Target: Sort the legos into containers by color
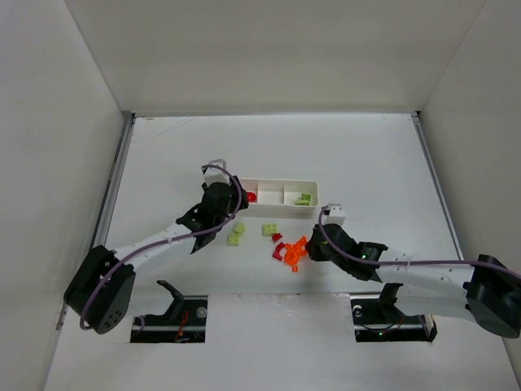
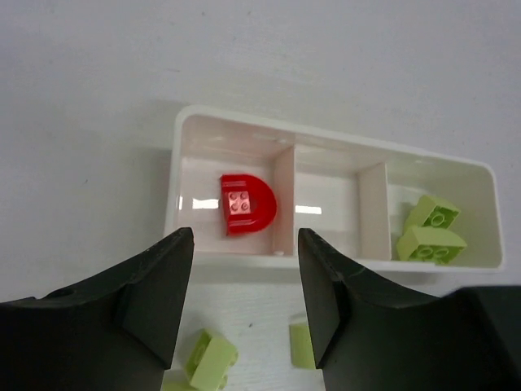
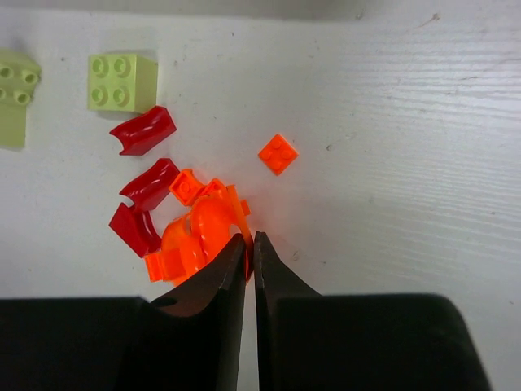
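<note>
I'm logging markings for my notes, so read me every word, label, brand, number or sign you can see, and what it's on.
There is no readable text in any view.
No label, brand or number shows on the tray, the left gripper, the right gripper or the table.
The legos have studs too small to show any lettering.

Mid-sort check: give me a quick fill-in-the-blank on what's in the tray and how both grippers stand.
The red arch lies in the tray's ___ compartment, seen from above.
The tray's middle compartment holds ___ bricks.
The left gripper hangs over the tray with its jaws ___.
The right gripper has its jaws ___ at the orange pile.
Missing words: leftmost; no; open; shut.
</note>
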`<state>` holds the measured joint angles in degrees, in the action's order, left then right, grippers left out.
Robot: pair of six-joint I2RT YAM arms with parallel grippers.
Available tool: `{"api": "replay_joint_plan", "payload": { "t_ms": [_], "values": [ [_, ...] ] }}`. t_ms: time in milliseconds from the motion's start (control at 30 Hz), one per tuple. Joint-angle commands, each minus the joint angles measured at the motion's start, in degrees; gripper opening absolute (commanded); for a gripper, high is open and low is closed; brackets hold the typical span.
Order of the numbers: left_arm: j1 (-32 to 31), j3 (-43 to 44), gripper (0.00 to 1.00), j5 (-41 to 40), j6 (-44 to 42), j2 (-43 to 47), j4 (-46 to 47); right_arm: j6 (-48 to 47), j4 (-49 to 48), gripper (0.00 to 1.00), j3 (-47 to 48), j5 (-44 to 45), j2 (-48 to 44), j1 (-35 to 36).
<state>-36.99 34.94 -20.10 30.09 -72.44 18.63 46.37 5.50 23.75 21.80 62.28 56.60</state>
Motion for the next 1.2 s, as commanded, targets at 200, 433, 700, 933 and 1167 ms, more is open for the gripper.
{"api": "replay_joint_plan", "payload": {
  "t_ms": [200, 433, 700, 933, 1167],
  "values": [
    [-4.70, -13.30, 0.48, -5.73, 4.01, 14.25, -0.70, -6.46, 2.68, 0.14, 10.52, 4.39, -1.65, -3.38],
    [-8.31, -18.94, 0.47, -8.55, 7.18, 22.60, -4.91, -9.98, 0.22, 0.14, 18.70, 4.39, 5.03, -4.52],
    [-10.24, -20.44, 0.46, -8.38, 8.58, 27.27, -10.71, -13.85, -6.45, 0.14, 28.36, 2.54, 19.00, -7.95],
    [-15.60, -20.26, 0.46, -9.61, 9.55, 25.16, -12.83, -15.52, -8.22, 0.15, 34.87, 1.40, 29.56, -9.18],
    [-18.07, -19.38, 0.47, -12.77, 10.52, 20.77, -13.45, -15.96, -10.59, 0.42, 35.41, 2.19, 28.87, -9.27]
  ]
}}
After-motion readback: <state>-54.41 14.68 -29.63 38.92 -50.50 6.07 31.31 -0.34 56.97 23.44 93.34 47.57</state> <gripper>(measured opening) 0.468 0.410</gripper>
